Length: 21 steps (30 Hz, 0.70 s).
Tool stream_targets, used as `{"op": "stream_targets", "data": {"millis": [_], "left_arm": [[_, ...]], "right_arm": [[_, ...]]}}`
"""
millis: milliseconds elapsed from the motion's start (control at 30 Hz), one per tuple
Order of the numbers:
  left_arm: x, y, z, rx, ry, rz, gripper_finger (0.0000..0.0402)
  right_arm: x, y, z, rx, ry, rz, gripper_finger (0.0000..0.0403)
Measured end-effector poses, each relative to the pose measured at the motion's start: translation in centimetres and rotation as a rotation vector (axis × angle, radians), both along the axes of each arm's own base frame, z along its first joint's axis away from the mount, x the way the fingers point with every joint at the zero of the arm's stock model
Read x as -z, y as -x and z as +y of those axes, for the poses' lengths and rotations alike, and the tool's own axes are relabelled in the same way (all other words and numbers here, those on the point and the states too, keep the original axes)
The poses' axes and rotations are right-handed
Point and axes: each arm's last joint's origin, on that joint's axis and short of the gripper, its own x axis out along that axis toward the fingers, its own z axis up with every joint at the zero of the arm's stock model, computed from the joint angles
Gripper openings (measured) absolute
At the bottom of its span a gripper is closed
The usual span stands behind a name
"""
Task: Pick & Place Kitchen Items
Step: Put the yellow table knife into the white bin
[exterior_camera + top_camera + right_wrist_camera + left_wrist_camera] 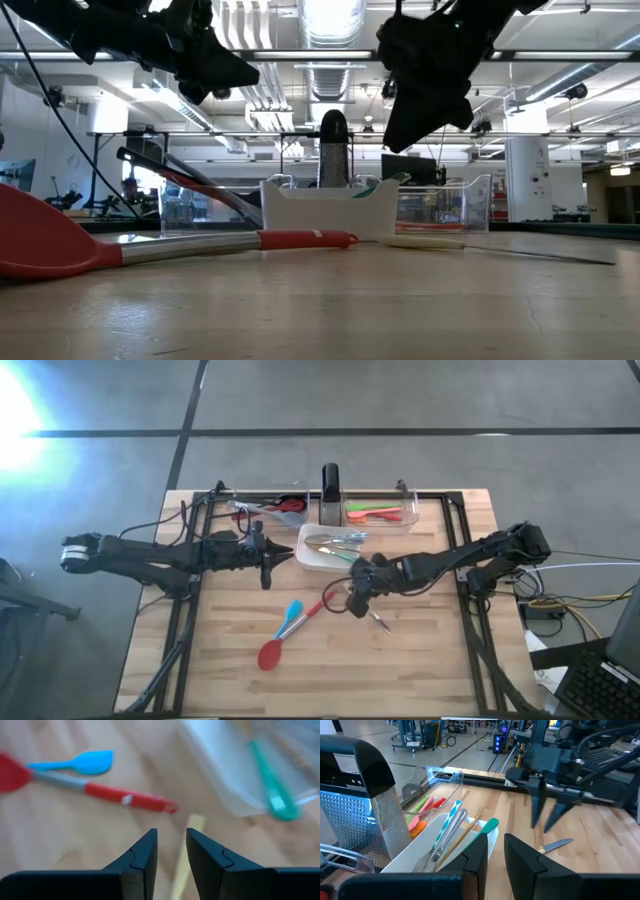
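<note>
My right gripper (358, 600) is open and empty. It hangs above the table (425, 110), over the cream handle (189, 851) of a small knife (381, 622) that lies flat on the wood. A red spoon with a metal and red handle (280, 645) and a blue spatula (293, 613) lie flat just left of it. My left gripper (267, 567) is open and empty, raised left of the white dish (312, 557). The dish holds a green-handled utensil (487, 825), a striped blue one (447, 822) and metal and wooden cutlery.
Two clear bins stand at the table's far edge: the left one (262, 510) holds red utensils, the right one (380, 513) holds green, orange and pink ones. A metal grater (330, 485) stands between them. Bare wood lies toward the near edge.
</note>
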Motion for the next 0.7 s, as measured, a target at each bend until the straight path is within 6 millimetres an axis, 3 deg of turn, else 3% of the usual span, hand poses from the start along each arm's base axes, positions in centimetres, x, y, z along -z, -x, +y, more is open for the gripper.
{"op": "stream_targets", "data": {"millis": [133,400,700], "left_arm": [[0.0,0.0,0.0,0.002,-0.01,0.003,0.0067],[0.0,0.0,0.0,0.002,-0.012,0.003,0.0067],[-0.2,0.0,0.0,0.002,-0.014,-0.012,0.0067]], "right_arm": [[0.7,0.3,-0.5,0.066,0.071,0.005,0.0096],[2.4,0.5,-1.0,0.122,0.038,0.024,0.0118],[5.1,-1.4,-1.1,0.118,0.021,0.057,0.0164]]}}
